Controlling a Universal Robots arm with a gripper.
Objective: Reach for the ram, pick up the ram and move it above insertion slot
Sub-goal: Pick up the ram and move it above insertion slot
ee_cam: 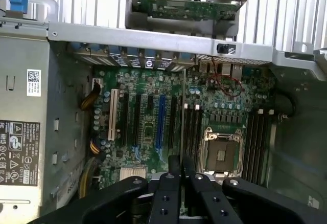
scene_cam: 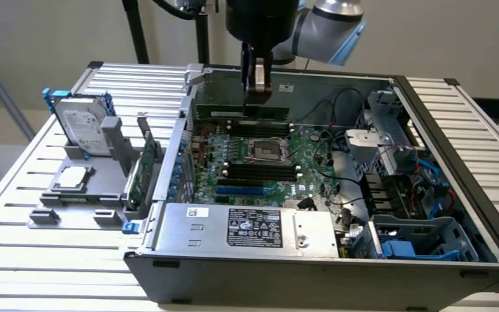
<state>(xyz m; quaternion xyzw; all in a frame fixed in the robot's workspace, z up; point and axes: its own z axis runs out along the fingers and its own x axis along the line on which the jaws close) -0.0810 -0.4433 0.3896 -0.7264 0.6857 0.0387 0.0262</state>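
Green ram (scene_cam: 242,111) in jaws, seemingly above motherboard (scene_cam: 258,159)

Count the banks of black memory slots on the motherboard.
2. The far bank sits beyond the CPU socket, by the ram the gripper holds; the near bank, between socket and power supply.

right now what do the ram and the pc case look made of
The ram, held edge-up in the gripper: green circuit board, matte, probably fibreglass laminate. The case: dark painted sheet metal outside, bare grey metal on the inner walls.
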